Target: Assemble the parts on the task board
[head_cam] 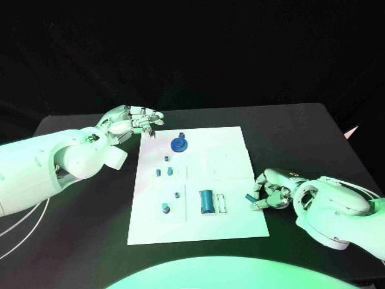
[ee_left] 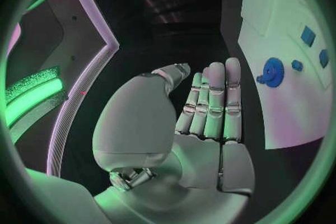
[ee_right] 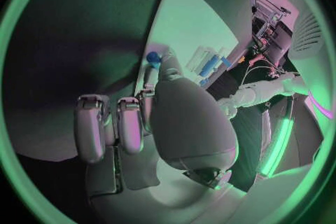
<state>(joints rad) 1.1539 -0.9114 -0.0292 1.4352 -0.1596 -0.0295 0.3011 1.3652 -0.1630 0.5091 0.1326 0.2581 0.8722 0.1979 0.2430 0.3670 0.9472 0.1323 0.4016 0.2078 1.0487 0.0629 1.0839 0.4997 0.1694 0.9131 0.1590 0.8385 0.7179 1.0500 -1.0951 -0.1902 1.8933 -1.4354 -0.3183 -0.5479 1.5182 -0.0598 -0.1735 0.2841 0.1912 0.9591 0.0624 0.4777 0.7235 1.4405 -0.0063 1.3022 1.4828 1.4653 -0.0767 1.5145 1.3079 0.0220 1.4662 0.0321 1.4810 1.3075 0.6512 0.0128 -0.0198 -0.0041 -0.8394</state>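
I take the task board point(head_cam: 231, 144) as my landmark: the white plate lies in the middle of the black table point(head_cam: 71, 126), and the parts sit mostly on its left half. The blue gear point(head_cam: 180, 144) lies near the far end, a small peg point(head_cam: 167, 159) and a pair of small blocks point(head_cam: 164, 172) just nearer than it, two more small pieces point(head_cam: 169, 202) toward the near-left, and a blue cylinder point(head_cam: 207, 200) lying in a frame close to the near-right. My right hand point(head_cam: 266, 191) is held up over the board's right edge beside that cylinder, pinching a small blue part point(head_cam: 249, 197) between fingertips — I judge it light, rigid and smooth, easy to flick away, so a firm tip pinch on its sides suits it. My left hand point(head_cam: 132, 122) hovers off the board's far-left corner near the gear, fingers straight and apart, holding nothing. The gear I would take by its rim. The cylinder's frame stands close to my right hand — the likeliest thing to knock.
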